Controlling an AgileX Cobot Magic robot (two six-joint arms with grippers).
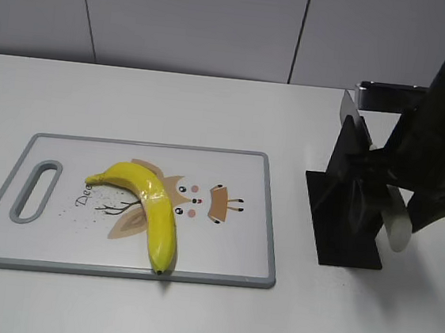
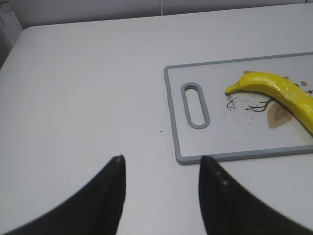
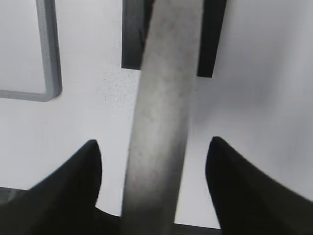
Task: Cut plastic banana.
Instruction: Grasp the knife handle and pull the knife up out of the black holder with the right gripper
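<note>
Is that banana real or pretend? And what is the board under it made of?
The banana looks pretend: probably plastic, since its bright yellow skin is very glossy and even, with shiny highlights and no brown spots. The cutting board looks like smooth white plastic with a grey rim, a cut-out handle and a printed cartoon animal. From pictures alone, that's a good guess, not a certainty.

Bright, even light; right wrist view blurry, perhaps defocused.
</note>
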